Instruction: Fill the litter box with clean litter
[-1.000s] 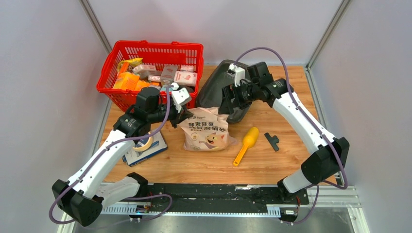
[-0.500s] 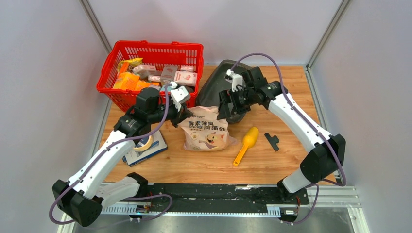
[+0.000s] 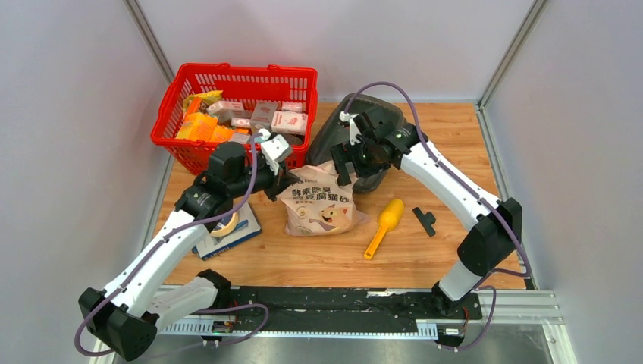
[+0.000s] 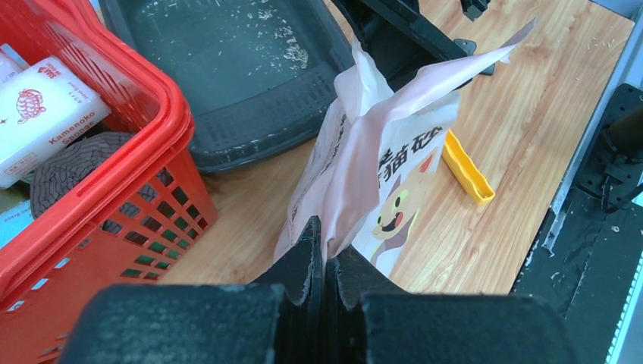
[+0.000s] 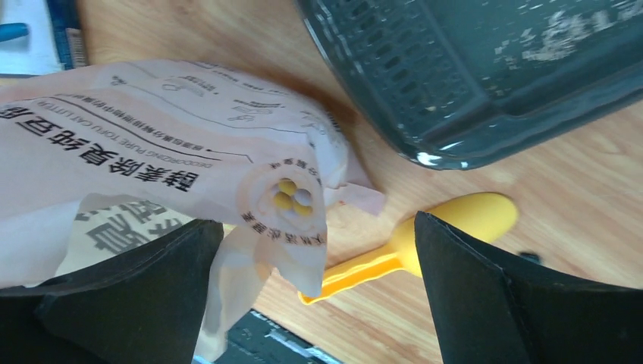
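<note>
Grey walls close in a wooden table (image 3: 455,250), and from the top view we see the red basket (image 3: 235,76) of small packets at its 10 o'clock corner. The litter box (image 3: 327,140) lies at 12 o'clock, just beside the basket's right wall. It holds only a thin scatter of litter (image 4: 294,54) on its floor. The pink-beige bag (image 3: 322,205) with the cartoon cat stands near the table's middle, at 6 o'clock from the tray and close to its near rim. The left gripper (image 4: 324,254) is clamped tight on the bag's upper edge at its 9 o'clock side. The right gripper (image 5: 318,221) is spread wide, its fingers either side of the bag's top corner. We cannot tell if they touch it. A yellow scoop (image 3: 384,224) lies on the wood at 4 o'clock from the bag.
</note>
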Robot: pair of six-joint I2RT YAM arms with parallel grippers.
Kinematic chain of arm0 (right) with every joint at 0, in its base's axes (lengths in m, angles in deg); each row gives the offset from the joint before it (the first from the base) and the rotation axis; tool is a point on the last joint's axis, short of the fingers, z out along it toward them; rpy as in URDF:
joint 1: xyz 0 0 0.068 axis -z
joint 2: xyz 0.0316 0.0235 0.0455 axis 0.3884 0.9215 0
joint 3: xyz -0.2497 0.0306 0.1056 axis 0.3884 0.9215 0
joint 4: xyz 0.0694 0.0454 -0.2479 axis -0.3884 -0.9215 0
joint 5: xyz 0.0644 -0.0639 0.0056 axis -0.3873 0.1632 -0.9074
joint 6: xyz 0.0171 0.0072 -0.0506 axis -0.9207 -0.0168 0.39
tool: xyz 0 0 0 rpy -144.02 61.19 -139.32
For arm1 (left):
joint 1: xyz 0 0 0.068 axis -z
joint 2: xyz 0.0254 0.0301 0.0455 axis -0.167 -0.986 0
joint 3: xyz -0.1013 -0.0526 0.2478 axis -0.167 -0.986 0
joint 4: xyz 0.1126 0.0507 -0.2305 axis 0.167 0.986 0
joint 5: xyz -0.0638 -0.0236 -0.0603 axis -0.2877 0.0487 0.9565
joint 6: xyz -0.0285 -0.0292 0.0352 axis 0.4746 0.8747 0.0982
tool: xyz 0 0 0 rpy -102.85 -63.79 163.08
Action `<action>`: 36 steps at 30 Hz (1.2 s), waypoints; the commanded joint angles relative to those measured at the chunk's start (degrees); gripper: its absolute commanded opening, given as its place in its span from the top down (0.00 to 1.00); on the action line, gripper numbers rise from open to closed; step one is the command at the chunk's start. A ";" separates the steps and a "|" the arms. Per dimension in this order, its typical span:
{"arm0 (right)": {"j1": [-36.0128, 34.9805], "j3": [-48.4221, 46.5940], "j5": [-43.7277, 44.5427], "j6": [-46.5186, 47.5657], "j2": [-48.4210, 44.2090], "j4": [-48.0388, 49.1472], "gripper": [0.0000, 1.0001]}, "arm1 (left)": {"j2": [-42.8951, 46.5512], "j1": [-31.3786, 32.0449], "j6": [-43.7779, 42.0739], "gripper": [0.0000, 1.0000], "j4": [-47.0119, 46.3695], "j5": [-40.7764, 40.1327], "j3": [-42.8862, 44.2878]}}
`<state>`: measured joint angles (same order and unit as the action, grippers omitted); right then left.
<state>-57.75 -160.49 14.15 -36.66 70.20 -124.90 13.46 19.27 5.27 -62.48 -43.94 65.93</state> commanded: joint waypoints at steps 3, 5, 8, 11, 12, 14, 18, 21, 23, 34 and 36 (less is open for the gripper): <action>-0.35 -3.33 12.40 8.50 -3.16 -4.15 0.00 | 5.02 -0.06 -1.72 1.00 -7.59 1.65 2.92; -0.35 -3.41 12.93 8.69 -3.86 -5.56 0.00 | 5.47 -0.14 -3.73 1.00 -7.59 1.38 2.57; -0.35 -4.12 8.65 10.53 -3.69 -6.70 0.00 | 5.73 -0.14 -3.40 1.00 -8.81 1.64 1.61; -0.87 -5.87 -0.94 9.66 -1.94 -6.80 0.00 | 5.82 -0.14 -0.86 1.00 -11.01 2.52 0.73; -1.14 -6.31 -1.74 9.57 -1.32 -6.53 0.00 | 5.82 -0.14 -0.33 1.00 -11.45 2.70 0.55; -1.32 -8.32 -2.97 9.30 0.69 -6.44 0.07 | 5.91 -0.06 0.99 1.00 -12.25 2.61 0.29; -1.58 -11.93 -4.29 7.55 3.08 -6.97 0.27 | 6.26 0.12 0.91 1.00 -12.16 1.13 0.37; -2.28 -12.47 -3.16 7.02 3.34 -7.76 0.35 | 6.61 0.21 0.12 1.00 -12.42 -1.69 0.55; -2.72 -11.77 -1.93 6.49 2.91 -8.46 0.35 | 6.44 0.21 -0.76 1.00 -12.34 -1.87 0.99; -3.16 -4.49 3.62 7.28 0.10 -13.12 0.39 | 6.52 0.29 -1.20 1.00 -12.16 -1.69 0.81; -3.16 -3.59 3.62 6.93 -0.44 -13.03 0.42 | 6.44 0.21 -1.72 1.00 -12.34 -1.87 0.81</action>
<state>-60.70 -166.06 15.90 -29.40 73.13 -135.85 16.60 19.62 4.35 -62.92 -45.65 64.20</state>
